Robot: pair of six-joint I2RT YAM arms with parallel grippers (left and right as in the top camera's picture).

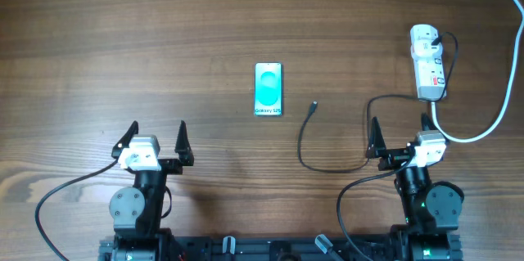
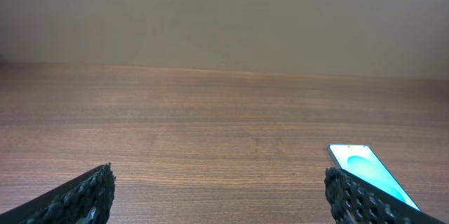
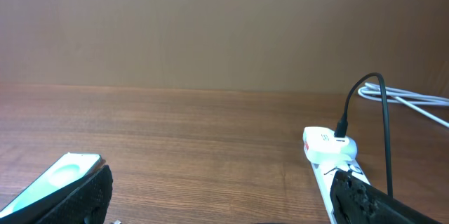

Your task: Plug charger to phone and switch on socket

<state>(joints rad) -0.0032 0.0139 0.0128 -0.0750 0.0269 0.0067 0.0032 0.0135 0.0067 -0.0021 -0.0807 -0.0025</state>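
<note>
The phone (image 1: 268, 89) lies flat at the table's middle with its cyan screen up; it also shows in the left wrist view (image 2: 365, 170) and the right wrist view (image 3: 52, 180). The charger cable (image 1: 304, 148) curls on the table, its plug tip (image 1: 314, 106) lying free to the right of the phone. The white socket strip (image 1: 427, 61) lies at the right rear with a white adapter plugged in; it shows in the right wrist view (image 3: 330, 150). My left gripper (image 1: 157, 137) and right gripper (image 1: 399, 126) are both open and empty near the front.
A thicker white cord (image 1: 499, 105) runs from the socket strip along the table's right edge to the back corner. It shows in the right wrist view (image 3: 410, 100).
</note>
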